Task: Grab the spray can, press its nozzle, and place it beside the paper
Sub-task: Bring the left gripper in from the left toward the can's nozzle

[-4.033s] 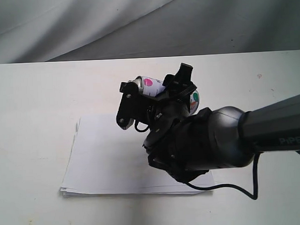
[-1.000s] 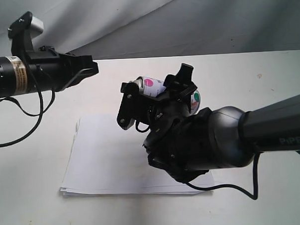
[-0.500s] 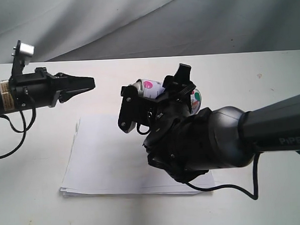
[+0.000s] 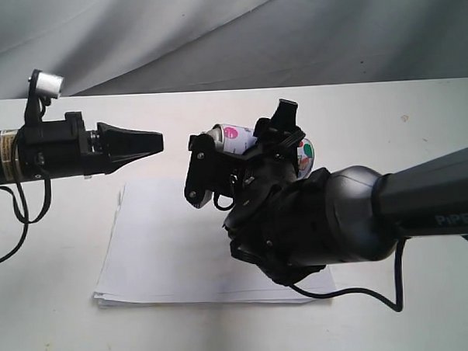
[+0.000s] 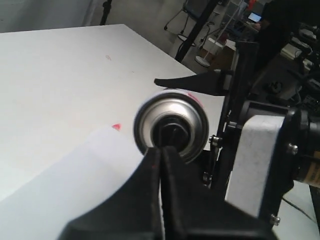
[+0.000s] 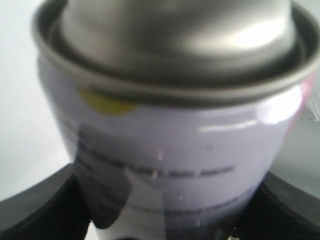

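The spray can lies tilted sideways in the air above the paper, and my right gripper is shut on its body. Its silver top faces left. My left gripper is shut and empty; it points at that top from the left, a short gap away. In the left wrist view the silver rim rings the black nozzle, just beyond my left gripper's tip. The right wrist view is filled by the can's label, held in my right gripper.
The white table stretches all around the paper. A grey cloth backdrop hangs behind its far edge. The bulky right arm and its cable hang over the paper's right part. A small red mark shows by the paper's edge.
The left arm came into view from the left and its gripper has moved right toward the can's top. The right gripper and the can have stayed nearly still.
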Robot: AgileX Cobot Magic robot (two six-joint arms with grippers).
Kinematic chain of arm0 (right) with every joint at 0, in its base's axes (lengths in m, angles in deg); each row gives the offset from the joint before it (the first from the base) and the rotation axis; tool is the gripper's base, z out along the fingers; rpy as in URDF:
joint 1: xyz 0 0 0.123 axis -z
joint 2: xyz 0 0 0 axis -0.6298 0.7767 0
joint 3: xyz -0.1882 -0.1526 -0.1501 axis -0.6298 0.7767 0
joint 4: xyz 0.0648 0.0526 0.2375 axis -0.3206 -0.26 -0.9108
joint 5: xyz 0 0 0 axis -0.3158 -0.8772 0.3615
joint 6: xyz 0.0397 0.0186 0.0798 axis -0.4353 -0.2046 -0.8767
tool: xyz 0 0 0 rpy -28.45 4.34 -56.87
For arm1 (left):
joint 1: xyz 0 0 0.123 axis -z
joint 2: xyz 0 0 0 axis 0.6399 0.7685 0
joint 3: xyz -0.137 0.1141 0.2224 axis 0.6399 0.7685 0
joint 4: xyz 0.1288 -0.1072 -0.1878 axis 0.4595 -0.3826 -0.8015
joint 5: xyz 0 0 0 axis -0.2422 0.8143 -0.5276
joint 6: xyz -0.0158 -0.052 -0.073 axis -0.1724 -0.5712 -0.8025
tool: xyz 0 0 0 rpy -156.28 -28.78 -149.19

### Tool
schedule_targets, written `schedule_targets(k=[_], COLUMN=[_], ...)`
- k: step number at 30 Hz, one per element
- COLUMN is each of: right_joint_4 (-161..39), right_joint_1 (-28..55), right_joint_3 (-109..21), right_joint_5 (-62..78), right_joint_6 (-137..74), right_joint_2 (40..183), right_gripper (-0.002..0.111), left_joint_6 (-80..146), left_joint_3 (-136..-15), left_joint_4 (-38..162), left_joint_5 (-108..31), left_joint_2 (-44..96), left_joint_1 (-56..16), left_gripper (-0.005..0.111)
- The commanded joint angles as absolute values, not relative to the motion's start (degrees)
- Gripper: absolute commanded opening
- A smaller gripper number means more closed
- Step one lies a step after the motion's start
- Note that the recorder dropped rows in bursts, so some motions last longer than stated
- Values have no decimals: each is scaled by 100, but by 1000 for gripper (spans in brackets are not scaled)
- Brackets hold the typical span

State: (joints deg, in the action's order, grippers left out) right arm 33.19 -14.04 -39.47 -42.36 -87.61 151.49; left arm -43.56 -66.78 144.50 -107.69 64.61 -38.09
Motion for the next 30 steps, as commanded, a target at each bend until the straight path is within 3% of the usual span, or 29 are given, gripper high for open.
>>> schedule_targets(k=[1, 23, 30], right_joint_4=[3471, 3481, 3481], right_joint_1=[-1423, -1423, -1423], right_joint_3=[-4014, -4014, -4014], right_joint_5=[-4413, -4391, -4391], right_joint_6=[-8749, -8749, -8749], right_joint_2=[15068, 15068, 15068], right_gripper=[0, 0, 0], left_joint_6=[-4438, -4585, -4521], left_joint_3=[-7062, -7307, -7307], left_joint_4=[14637, 15080, 15088], left_joint_5=[-10847, -10847, -10240], left_joint_2=[6445, 6456, 6456], left_joint_1=[-3634, -3609, -3244], left_gripper=[0, 0, 0])
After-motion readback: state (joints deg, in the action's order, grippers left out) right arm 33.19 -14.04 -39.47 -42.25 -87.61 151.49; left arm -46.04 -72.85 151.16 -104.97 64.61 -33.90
